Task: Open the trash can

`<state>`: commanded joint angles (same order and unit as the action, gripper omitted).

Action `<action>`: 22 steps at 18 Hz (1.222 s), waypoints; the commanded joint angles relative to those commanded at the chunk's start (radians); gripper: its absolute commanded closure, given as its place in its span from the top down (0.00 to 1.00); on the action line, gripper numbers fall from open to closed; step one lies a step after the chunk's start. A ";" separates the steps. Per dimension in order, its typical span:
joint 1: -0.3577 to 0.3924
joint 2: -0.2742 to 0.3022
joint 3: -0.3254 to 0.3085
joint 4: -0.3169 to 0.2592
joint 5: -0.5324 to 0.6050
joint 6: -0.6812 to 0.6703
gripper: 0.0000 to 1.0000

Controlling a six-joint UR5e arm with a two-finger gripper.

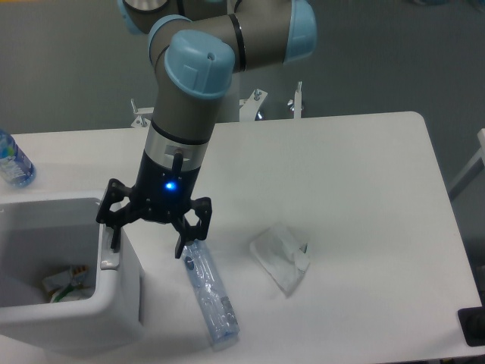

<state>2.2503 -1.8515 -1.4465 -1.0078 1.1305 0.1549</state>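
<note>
The bin [68, 303] sat at the table's [364, 189] front-left corner, its inside showing with crumpled rubbish visible. The gripper [148, 246] hung with jaws apart, 1 finger over the grey button [108, 250]. A straight lift away would avoid bumping the rim or the bottle [211, 296].

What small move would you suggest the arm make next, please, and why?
Probably lift straight up, clear of the bin. The trash can already stands open, its inside and some rubbish showing, while the open gripper has one finger at the grey button strip on the rim, so no more pressing seems needed.
</note>
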 joint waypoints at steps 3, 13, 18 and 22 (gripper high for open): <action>0.000 0.002 0.012 0.000 0.000 0.000 1.00; 0.037 -0.003 0.138 0.000 0.173 0.107 1.00; 0.121 0.006 0.166 -0.002 0.322 0.219 1.00; 0.186 0.005 0.158 -0.003 0.339 0.296 1.00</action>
<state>2.4359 -1.8469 -1.2885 -1.0109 1.4694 0.4508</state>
